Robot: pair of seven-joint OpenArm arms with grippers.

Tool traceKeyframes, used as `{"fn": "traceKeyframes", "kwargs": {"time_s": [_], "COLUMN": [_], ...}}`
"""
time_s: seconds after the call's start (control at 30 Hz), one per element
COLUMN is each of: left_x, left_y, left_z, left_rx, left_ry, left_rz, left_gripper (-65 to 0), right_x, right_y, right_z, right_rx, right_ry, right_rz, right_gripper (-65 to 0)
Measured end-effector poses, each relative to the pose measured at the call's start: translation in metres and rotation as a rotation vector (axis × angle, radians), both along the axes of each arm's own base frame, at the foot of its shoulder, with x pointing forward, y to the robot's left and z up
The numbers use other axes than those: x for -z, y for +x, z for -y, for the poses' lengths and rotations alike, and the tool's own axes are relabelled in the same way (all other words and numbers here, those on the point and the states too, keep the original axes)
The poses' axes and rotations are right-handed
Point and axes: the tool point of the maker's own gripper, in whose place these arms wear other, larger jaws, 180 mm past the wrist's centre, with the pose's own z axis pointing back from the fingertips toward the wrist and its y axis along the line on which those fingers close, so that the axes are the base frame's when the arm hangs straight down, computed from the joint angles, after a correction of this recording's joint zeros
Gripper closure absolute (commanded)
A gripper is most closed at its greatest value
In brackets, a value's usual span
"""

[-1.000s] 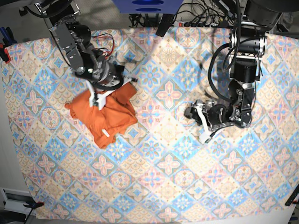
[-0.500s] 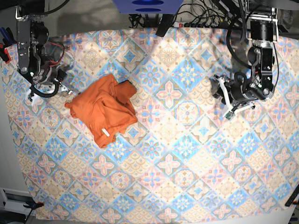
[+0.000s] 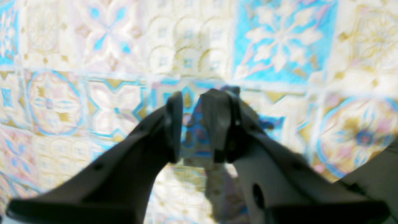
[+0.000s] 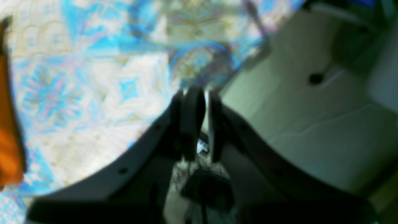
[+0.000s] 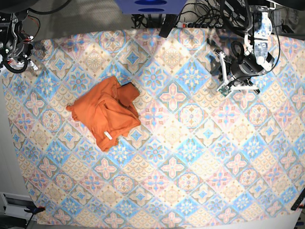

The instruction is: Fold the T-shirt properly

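The orange T-shirt (image 5: 105, 112) lies in a crumpled, partly folded heap on the left half of the tile-patterned tablecloth (image 5: 190, 167), with its white tag (image 5: 108, 136) showing near the front. No gripper touches it. My right gripper (image 5: 27, 62) is at the table's far left corner, well away from the shirt. In the right wrist view it (image 4: 202, 124) hangs over the table edge, jaws nearly together and empty, and the shirt (image 4: 9, 140) shows as an orange strip at the left. My left gripper (image 5: 222, 76) is at the back right; it (image 3: 194, 124) holds nothing, jaws nearly together.
Cables and a power strip (image 5: 200, 19) run along the back edge beside a blue object (image 5: 150, 5). Grey floor (image 4: 311, 109) lies beyond the left table edge. A red clamp (image 5: 38, 208) sits at the back left edge.
The right arm has let go of the shirt and pulled back to the far left corner. The left arm has lifted from the cloth and moved to the back right. The shirt lies still.
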Motion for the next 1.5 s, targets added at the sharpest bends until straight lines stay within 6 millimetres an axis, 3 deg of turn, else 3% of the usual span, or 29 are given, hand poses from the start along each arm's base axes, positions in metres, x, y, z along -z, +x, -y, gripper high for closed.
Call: {"fn": "traceKeyframes", "kwargs": {"time_s": [0.07,0.2,0.27,0.33,0.53,0.67,0.77,0.9,1.0,1.1,1.2,1.33,1.5], "left_x": [0.005,0.019,0.025,0.031,0.041,0.045,0.044,0.044,0.041,0.041,0.061,0.109,0.152], "left_y": [-0.011,-0.042,-0.059,-0.075,-0.122,-0.156,-0.172,-0.199,-0.219,-0.217,-0.232,-0.275,-0.271], "left_z": [-0.004,0.009,0.02,0.025,0.046,0.065,0.068,0.067,0.06,0.039,0.016,-0.005,-0.002], "left_rx": [-0.01,0.009,0.01,0.0,-0.018,-0.033,-0.033,-0.046,-0.09,-0.216,-0.306,-0.415,-0.534], "left_ry": [0.018,-0.024,-0.056,-0.06,-0.126,-0.187,-0.204,-0.214,-0.219,-0.206,-0.19,-0.155,-0.267], "left_rz": [-0.004,-0.023,-0.043,-0.068,-0.111,-0.165,-0.185,-0.224,-0.25,-0.194,-0.214,-0.361,-0.334], "left_gripper": [-13.6,-13.6,-13.6,-13.6,-13.5,-13.5,-13.5,-13.5,-13.4,-10.7,-9.0,-8.8,-8.6], "right_x": [-0.001,-0.007,-0.016,-0.016,0.013,0.03,0.047,0.07,0.083,0.1,0.117,0.132,0.149], "right_y": [-0.016,-0.046,-0.053,-0.061,-0.113,-0.131,-0.149,-0.18,-0.19,-0.196,-0.205,-0.222,-0.229], "right_z": [0.008,0.027,0.046,0.053,0.056,0.055,0.048,0.038,0.039,0.036,0.033,0.029,0.024], "right_rx": [0.024,0.087,0.022,-0.048,-0.156,-0.317,-0.404,-0.506,-0.567,-0.577,-0.58,-0.572,-0.555], "right_ry": [-0.015,-0.052,-0.156,-0.199,-0.232,-0.278,-0.287,-0.281,-0.277,-0.249,-0.226,-0.2,-0.169], "right_rz": [-0.029,-0.06,-0.072,-0.103,-0.254,-0.367,-0.442,-0.525,-0.544,-0.535,-0.526,-0.534,-0.54], "right_gripper": [-6.6,-6.6,-6.6,-6.6,-6.6,-6.6,-6.6,-6.6,-6.6,-6.6,-6.6,-6.6,-6.6]}}
